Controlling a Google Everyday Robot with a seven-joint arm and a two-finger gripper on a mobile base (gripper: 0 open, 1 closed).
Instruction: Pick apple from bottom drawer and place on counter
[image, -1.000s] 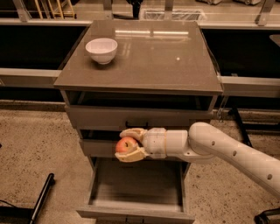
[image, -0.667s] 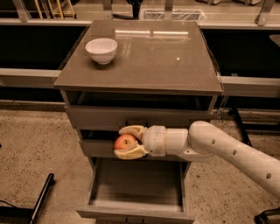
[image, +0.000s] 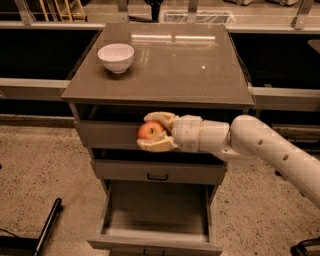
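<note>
My gripper (image: 150, 131) is shut on the red-orange apple (image: 149, 130), one finger above it and one below. It holds the apple in the air in front of the top drawer front, just under the counter's front edge. The counter (image: 200, 65) is the glossy grey-brown top of the cabinet. The bottom drawer (image: 157, 212) stands pulled open below, and its grey floor shows nothing on it. My white arm reaches in from the right.
A white bowl (image: 116, 57) stands on the counter's back left. The middle drawer (image: 158, 171) with a dark handle is shut. A dark pole lies on the floor at the lower left (image: 46, 227). Rails and shelves run behind the cabinet.
My gripper has risen with the apple, from the level of the middle drawer up to the top drawer front, just under the counter edge.
</note>
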